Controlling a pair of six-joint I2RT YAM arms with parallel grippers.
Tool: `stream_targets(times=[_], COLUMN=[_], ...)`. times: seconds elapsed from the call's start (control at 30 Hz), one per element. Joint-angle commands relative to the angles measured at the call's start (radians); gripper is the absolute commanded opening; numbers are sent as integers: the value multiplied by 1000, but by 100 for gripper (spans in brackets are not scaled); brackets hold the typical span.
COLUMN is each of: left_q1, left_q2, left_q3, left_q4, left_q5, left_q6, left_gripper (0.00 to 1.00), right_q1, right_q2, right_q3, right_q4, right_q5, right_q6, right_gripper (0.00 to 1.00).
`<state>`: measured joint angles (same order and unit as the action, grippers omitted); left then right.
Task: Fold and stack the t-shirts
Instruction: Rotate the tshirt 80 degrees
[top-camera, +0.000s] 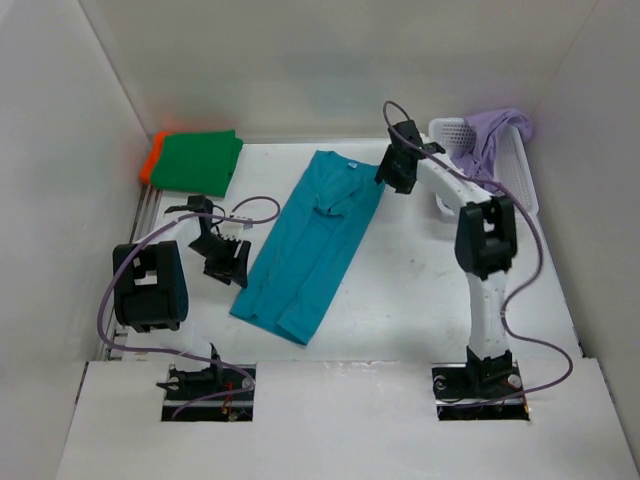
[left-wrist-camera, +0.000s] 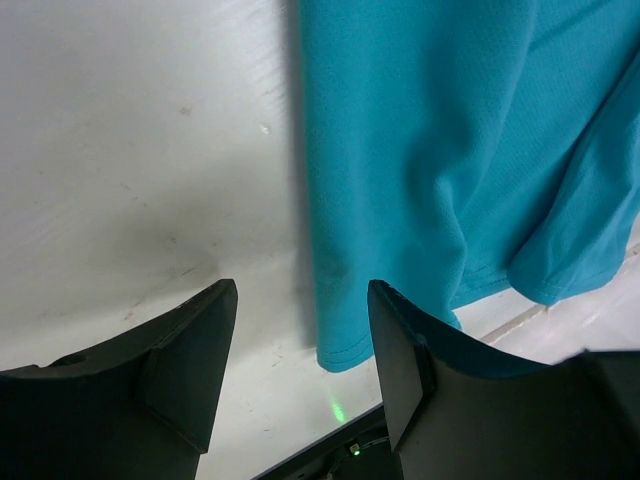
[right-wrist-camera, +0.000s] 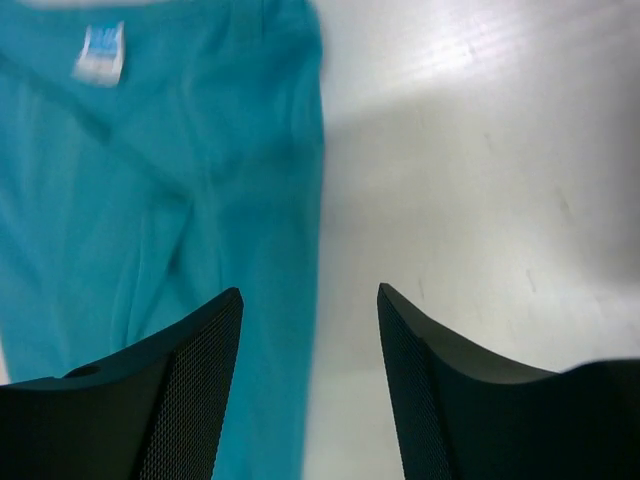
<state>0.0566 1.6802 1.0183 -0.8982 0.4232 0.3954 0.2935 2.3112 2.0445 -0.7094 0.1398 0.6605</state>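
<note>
A teal blue t-shirt (top-camera: 305, 245) lies on the table as a long narrow strip, collar toward the back. My left gripper (top-camera: 225, 262) hovers open just left of its near hem corner (left-wrist-camera: 345, 350), nothing between the fingers (left-wrist-camera: 195, 350). My right gripper (top-camera: 393, 170) hangs open over the shirt's right edge (right-wrist-camera: 290, 200) near the collar, holding nothing. The shirt's label (right-wrist-camera: 100, 52) shows in the right wrist view. A folded dark green t-shirt (top-camera: 198, 160) rests on an orange one (top-camera: 152, 160) at the back left. A lavender t-shirt (top-camera: 492, 135) drapes over the basket.
A white mesh basket (top-camera: 520, 180) stands at the back right against the wall. White walls close in the table on the left, back and right. The left arm's black elbow (top-camera: 150, 285) sits near the left wall.
</note>
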Motion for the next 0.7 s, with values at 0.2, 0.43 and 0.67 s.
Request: stream_targets(times=[0.2,0.43,0.67], left_q1=[50,81,102], left_q2=[-79,-213,-312], left_q3=[-47,-130,-150], left_q4=[24,80,102], left_q5=[-35,-23,19], left_q6=[-15,-3,-12], left_gripper=[54,56,59], right_q1=[314,676,810], right_q2=[-737,-809,-747], right_q3=[-826,-1096,-1204], right_q4=[349,381,580], right_q5=[95,53,-17], right_q6=[132,522,764], right_gripper=[60,54,54])
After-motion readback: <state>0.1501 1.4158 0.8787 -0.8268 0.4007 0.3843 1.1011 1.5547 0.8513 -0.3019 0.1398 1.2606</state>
